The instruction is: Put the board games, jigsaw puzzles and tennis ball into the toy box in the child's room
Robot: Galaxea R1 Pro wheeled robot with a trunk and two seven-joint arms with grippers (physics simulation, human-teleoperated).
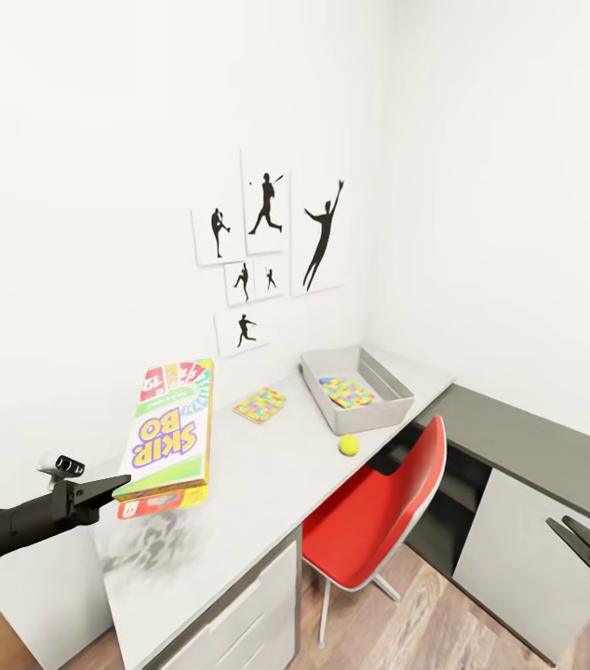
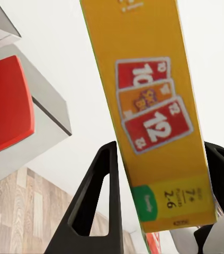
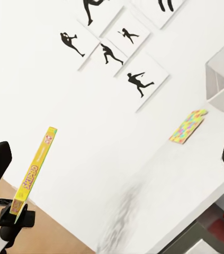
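My left gripper (image 1: 120, 486) is shut on the near edge of the yellow-green-red SKIP-BO board game (image 1: 169, 433), holding it up above the near end of the table (image 1: 267, 475). In the left wrist view the box (image 2: 154, 111) sits between the two fingers (image 2: 98, 201). The grey toy box (image 1: 369, 409) stands at the table's far end with one jigsaw puzzle (image 1: 346, 391) inside. A second puzzle (image 1: 260, 406) lies on the table left of it. The tennis ball (image 1: 349, 445) rests near the front edge. My right gripper (image 1: 565, 530) hangs open at the lower right, holding nothing.
A red chair (image 1: 379, 512) is tucked at the table's front, below the ball. A lower dark grey side cabinet (image 1: 537, 437) runs along the right wall. Silhouette pictures (image 1: 267, 242) hang behind the table. Pale drawers (image 1: 239, 614) sit under the table's near end.
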